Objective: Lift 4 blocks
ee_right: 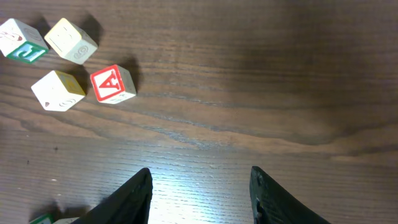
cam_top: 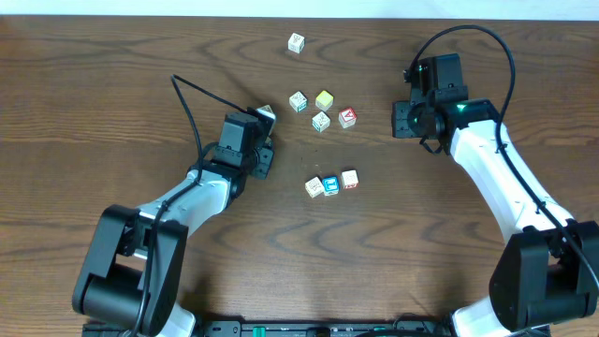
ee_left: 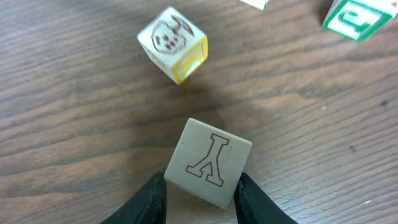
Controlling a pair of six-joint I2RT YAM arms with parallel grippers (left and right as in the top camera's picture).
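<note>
Blocks [cam_top: 321,121] lie scattered on a dark wood-grain table [cam_top: 112,75]. The left gripper [ee_left: 202,205] pinches one of them, a cream Y cube [ee_left: 210,163], with its two black fingers [ee_left: 144,204] pressed against opposite lower sides. From overhead, this cube sits at the gripper's tip, left of the other blocks. Whether it has left the table I cannot tell. To lift well, I judge the arm should rise straight up and slowly with a steady squeeze. The cube sits turned a little between the jaws and only its near end is caught, so it could pivot or slip out. The picture cube [ee_left: 172,43] just beyond it is best left untouched. The right gripper [ee_right: 202,196] hovers with jaws spread and nothing between them, not far from the red A cube [ee_right: 112,84]. Readable writing: an outlined "Y", seen upside down, on the held cube, and an "A" on the red face. The green-lettered cube [ee_left: 357,18] at the edge of the left wrist view is cut off, so its letter is not legible. No brand names show.
</note>
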